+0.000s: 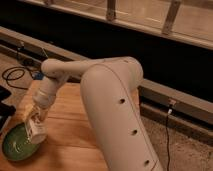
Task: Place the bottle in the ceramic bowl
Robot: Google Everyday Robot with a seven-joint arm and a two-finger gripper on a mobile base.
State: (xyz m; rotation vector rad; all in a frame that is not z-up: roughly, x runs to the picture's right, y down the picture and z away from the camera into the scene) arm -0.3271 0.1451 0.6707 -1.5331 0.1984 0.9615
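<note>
Label on the bottle [38, 132]: no text or brand readable, just a darker patch on the facing side. Gripper [34, 120] is at the left end of the wooden bench [70, 135], fingers closed on the bottle's upper end. The bottle hangs under them over the right rim of the ceramic bowl [14, 145], but whether it's touching or held clear above it, can't tell. Its long axis is near vertical, slightly tilted; can't tell which end is the cap. The bulky white arm [110, 100] sweeps in from the right and hides most of the bench's right side. A black cable [11, 75] is coiled on the floor left of the bench, and a second cable [167, 135] hangs from the wall ledge [165, 95] on the right.
</note>
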